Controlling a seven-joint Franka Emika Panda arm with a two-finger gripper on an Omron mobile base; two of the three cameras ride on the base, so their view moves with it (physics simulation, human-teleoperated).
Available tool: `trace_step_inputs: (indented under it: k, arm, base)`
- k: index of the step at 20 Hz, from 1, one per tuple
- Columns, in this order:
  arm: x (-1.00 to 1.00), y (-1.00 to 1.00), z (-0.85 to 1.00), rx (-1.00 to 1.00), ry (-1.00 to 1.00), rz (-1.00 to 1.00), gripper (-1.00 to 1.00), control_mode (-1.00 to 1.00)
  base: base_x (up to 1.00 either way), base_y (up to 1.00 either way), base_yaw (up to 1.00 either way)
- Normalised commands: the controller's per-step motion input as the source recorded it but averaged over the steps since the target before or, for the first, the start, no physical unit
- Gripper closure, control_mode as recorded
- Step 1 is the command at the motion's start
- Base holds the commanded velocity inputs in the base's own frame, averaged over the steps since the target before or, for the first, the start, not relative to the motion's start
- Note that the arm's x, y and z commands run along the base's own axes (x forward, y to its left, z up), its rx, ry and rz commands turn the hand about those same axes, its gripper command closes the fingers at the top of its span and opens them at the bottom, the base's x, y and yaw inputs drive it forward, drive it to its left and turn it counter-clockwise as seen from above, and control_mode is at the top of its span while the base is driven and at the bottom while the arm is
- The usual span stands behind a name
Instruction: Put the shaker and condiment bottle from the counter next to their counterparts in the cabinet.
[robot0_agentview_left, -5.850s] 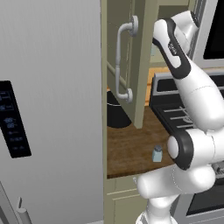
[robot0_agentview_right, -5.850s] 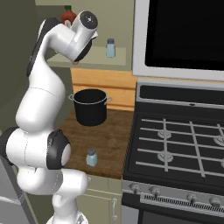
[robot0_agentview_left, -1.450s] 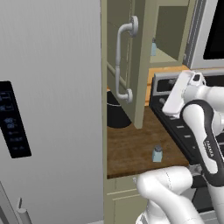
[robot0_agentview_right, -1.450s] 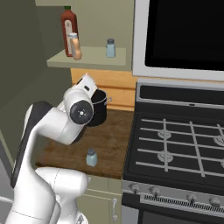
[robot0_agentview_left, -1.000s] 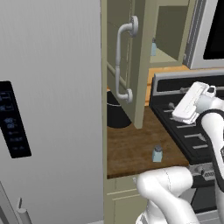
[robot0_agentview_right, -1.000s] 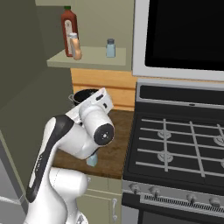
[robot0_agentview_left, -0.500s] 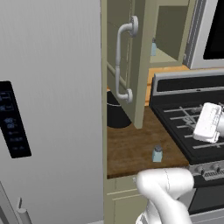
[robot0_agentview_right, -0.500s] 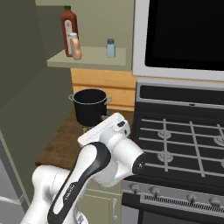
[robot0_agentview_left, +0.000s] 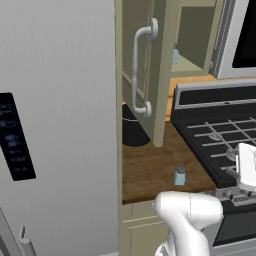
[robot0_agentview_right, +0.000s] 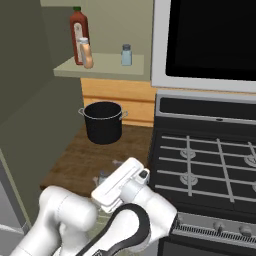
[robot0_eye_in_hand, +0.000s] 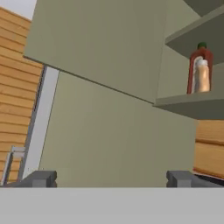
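I read this as roughly the halfway mark. The condiment bottle (robot0_agentview_right: 87, 54) stands on the shelf (robot0_agentview_right: 100, 67) of the cabinet (robot0_agentview_left: 160, 75), right in front of a taller red bottle (robot0_agentview_right: 78, 31) that I take for its counterpart; from the hand camera the two overlap, so I can't say whether they touch. Farther along that same shelf sits a small pale blue shaker (robot0_agentview_right: 127, 54), alone, with bare shelf beside it. That bare spot is where I judge the second half of the job belongs.

The shaker (robot0_agentview_left: 180, 176) I have yet to move is on the counter (robot0_agentview_left: 150, 170), near the front edge, upright, close to the stove (robot0_agentview_right: 210, 165) and well apart from the black pot (robot0_agentview_right: 102, 122) at the back. In the right base camera the arm covers most of it.

My claw (robot0_eye_in_hand: 111, 178) is spread wide with nothing between its fingertips (robot0_eye_in_hand: 41, 178); the hand camera looks up past them at the open cabinet door (robot0_eye_in_hand: 100, 48) and the shelf, so the hand is low and pointing upward, not down at the shaker. The arm is folded low in front of the stove.

What's left, as I judge it: bring the hand over the counter, take the shaker by its body, lift it and set it beside its twin. The open door hangs close over the counter, so it could get in the way of that lift.
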Motion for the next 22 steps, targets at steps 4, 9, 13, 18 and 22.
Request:
trace_step_inputs:
  k: [4, 9, 13, 18, 22]
  arm:
    - [-0.25, 0.19, -0.34, 0.03, 0.00, 0.10, -1.00, -1.00]
    - [0.00, 0.22, -0.28, 0.03, 0.07, 0.01, -1.00, -1.00]
    - [0.04, 0.06, -0.47, 0.00, 0.25, 0.00, -1.00, -1.00]
    - [0.10, 0.10, -0.42, -0.04, 0.30, 0.00, -1.00, -1.00]
    - [0.34, 0.14, -0.02, 0.01, 0.31, 0.00, -1.00, -1.00]
  base:
    - [0.00, 0.00, 0.00]
    - [0.00, 0.00, 0.00]
    - [0.00, 0.00, 0.00]
    - [0.00, 0.00, 0.00]
    - [0.00, 0.00, 0.00]
